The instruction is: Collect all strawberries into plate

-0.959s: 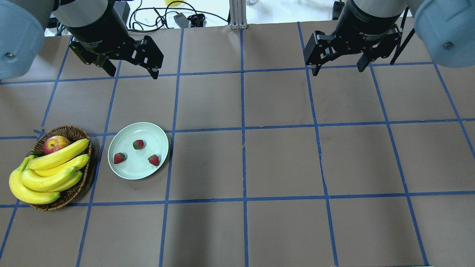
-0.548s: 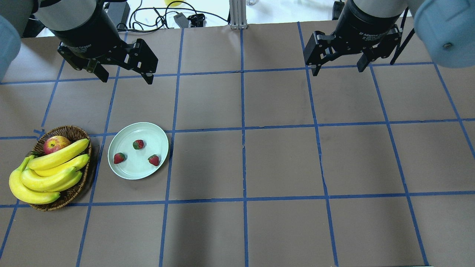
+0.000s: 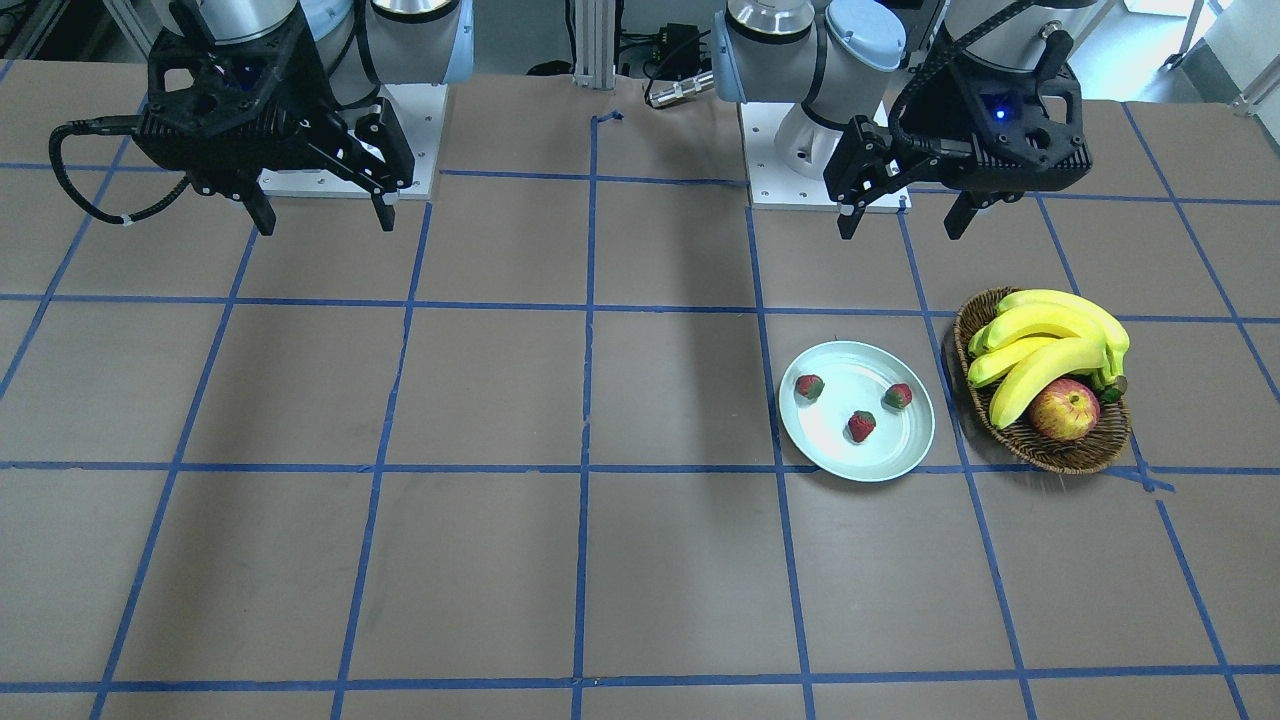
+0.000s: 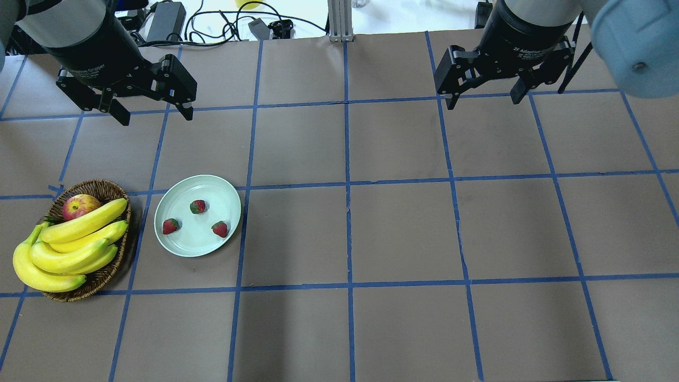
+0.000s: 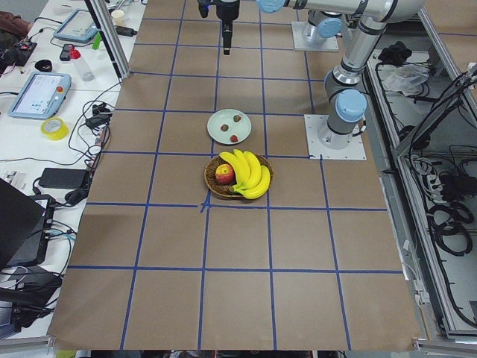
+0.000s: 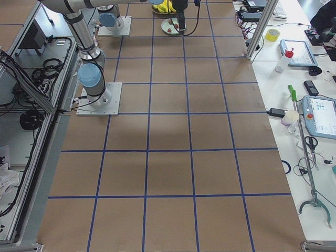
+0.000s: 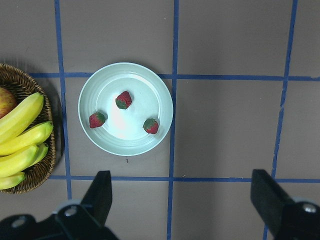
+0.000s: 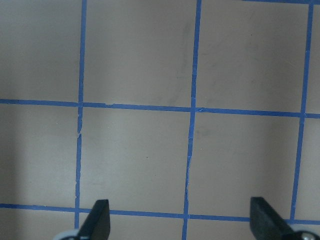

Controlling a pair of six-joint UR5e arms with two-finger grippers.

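Three strawberries lie in the mint-green plate (image 4: 176,243): one at its far side (image 4: 198,206), one at its left (image 4: 170,226), one at its right (image 4: 219,229). The plate (image 3: 900,452) and berries (image 3: 861,426) also show in the front view, and the plate (image 7: 97,140) in the left wrist view. My left gripper (image 4: 155,115) is open and empty, high above the table, beyond the plate. My right gripper (image 4: 482,101) is open and empty, high over the far right of the table.
A brown wicker basket (image 4: 114,265) left of the plate holds a bunch of bananas (image 4: 69,249) and a red-yellow apple (image 4: 79,206). The table is brown paper with a blue tape grid. Cables and a power brick (image 4: 165,21) lie beyond the far edge.
My left gripper has moved leftward, still open and empty. The right gripper, the plate and the strawberries have not moved.
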